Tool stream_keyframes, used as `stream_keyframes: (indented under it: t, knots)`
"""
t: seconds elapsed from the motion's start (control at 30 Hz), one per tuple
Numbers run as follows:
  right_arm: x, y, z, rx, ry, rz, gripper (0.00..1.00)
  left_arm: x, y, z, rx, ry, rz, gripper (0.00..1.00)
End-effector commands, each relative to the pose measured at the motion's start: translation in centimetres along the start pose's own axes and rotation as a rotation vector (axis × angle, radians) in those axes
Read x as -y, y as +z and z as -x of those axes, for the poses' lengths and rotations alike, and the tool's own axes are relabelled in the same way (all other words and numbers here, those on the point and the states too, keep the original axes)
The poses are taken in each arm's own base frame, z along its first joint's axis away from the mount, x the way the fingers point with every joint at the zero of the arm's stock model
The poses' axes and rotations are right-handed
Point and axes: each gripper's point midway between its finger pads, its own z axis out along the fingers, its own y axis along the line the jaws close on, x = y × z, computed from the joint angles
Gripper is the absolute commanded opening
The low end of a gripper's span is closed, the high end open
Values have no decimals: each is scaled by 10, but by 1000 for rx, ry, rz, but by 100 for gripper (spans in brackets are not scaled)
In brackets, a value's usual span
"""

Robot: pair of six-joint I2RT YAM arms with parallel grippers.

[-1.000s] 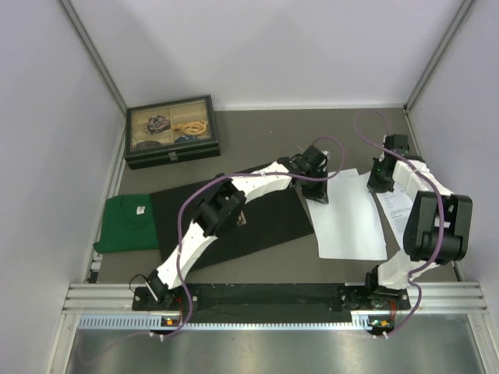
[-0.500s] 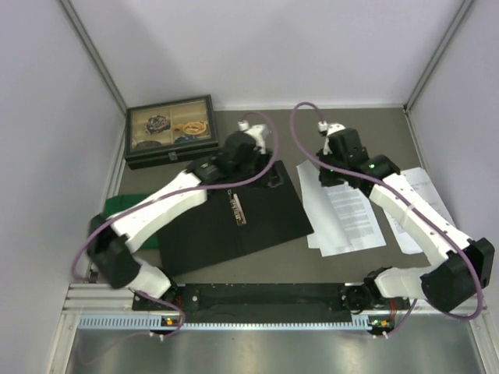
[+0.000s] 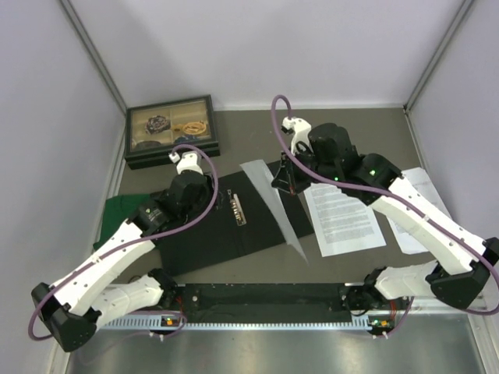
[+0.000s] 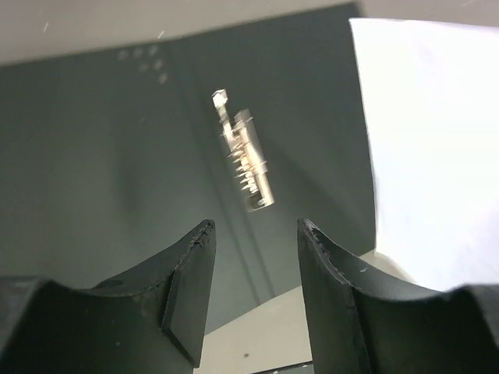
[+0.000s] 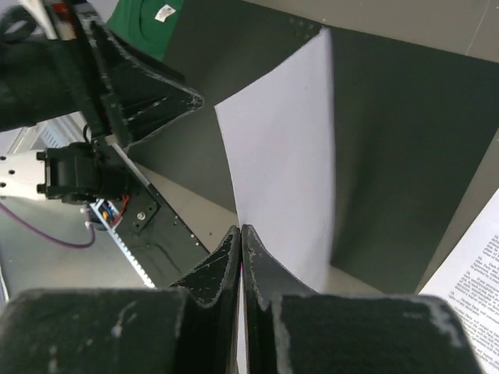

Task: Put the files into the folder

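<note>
The folder point(image 3: 234, 234) lies open, black inside up, its metal clip point(image 3: 238, 209) near the middle. My left gripper point(image 3: 210, 201) hovers over the folder's left half, open and holding nothing; in the left wrist view its jaws point(image 4: 253, 226) stand apart with the clip point(image 4: 245, 160) ahead. My right gripper point(image 3: 282, 183) is shut on a blank white sheet point(image 3: 269, 199) of the files, held up on edge over the folder's right part. In the right wrist view the sheet point(image 5: 288, 171) runs out from the pinched jaws point(image 5: 241, 230). Printed files point(image 3: 347, 218) lie to the folder's right.
A black glass-lidded box point(image 3: 171, 128) stands at the back left. A green cloth point(image 3: 121, 214) lies left of the folder, partly under it. Another printed sheet point(image 3: 413, 210) lies under the right arm. The metal rail point(image 3: 273, 300) runs along the near edge; white walls close in both sides.
My right gripper has swung left from the paper pile over the folder, lifting one sheet. My left gripper has moved left from the folder's right edge toward the clip and its jaws have widened.
</note>
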Motion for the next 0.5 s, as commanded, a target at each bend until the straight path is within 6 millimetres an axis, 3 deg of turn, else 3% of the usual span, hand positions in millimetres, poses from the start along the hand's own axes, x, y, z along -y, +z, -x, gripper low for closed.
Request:
stream_keyframes:
  t: [0.0,0.1,0.2,0.23,0.27,0.3,0.33,0.4,0.47]
  knots:
    - [-14,-18,5,22,14,50,0,-14,11,-7,-6,-12,72,52]
    - [-14,-3,-3,-15,63,101,0,-9,22,-13,-41,-10,63,50]
    - [15,18,-5,-25,138,88,0,-5,31,-22,-79,-14,57,49]
    - [29,26,-16,-50,170,74,0,-4,33,-24,-89,-16,55,48]
    - [52,31,-12,-30,207,41,0,-4,35,-27,-101,-15,55,48]
    - [58,34,-15,-36,219,55,0,-2,35,-29,-110,-16,49,48]
    - [73,44,-29,-71,246,35,0,-2,35,-31,-118,-16,47,48]
    - [101,52,-33,-67,264,-5,0,-4,36,-35,-124,-15,46,48]
    - [131,67,-51,-105,307,-48,0,-6,36,-37,-130,-15,53,48]
